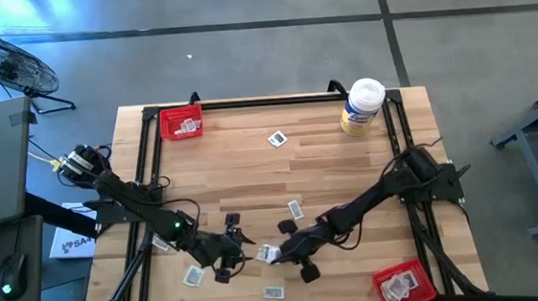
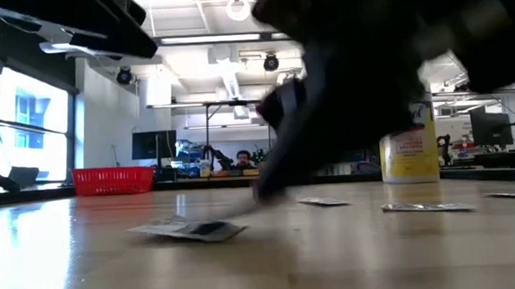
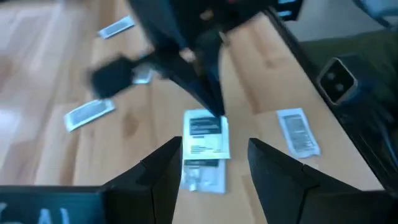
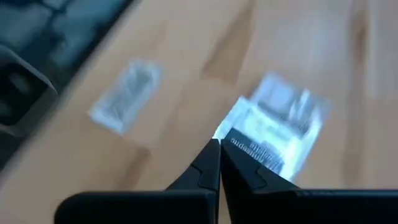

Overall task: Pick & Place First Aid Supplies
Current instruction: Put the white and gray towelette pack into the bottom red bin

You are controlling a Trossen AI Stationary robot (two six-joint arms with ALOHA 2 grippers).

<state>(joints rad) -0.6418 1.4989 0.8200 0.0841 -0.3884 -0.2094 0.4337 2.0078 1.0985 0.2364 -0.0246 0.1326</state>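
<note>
Several small white-and-grey packets lie flat on the wooden table, one (image 1: 277,138) toward the far edge and one (image 1: 296,209) mid-table. My right gripper (image 4: 219,146) is near the table's near edge (image 1: 275,254), shut on one packet (image 4: 264,149). A second packet (image 3: 203,175) lies right beside the held one. My left gripper (image 3: 214,143) is open and faces the right gripper from the left (image 1: 231,250). Its fingers are above and to the left of these two packets and touch nothing. Each red tray, the far left one (image 1: 164,130) and the near right one (image 1: 385,300), holds packets. My right gripper pinches the packet by its edge (image 4: 239,138) between its two fingertips (image 3: 214,112), slanting down from the table's right. The printed face shows just past the fingertips. Whether the packet's other end lies on the table or on the neighbouring packet cannot be told.
A white-lidded, yellow-labelled tub (image 1: 362,107) stands at the far right corner. More packets lie near the near edge (image 1: 273,291) and near left (image 1: 193,276). A black frame (image 1: 246,101) runs around the table. The two grippers are close together.
</note>
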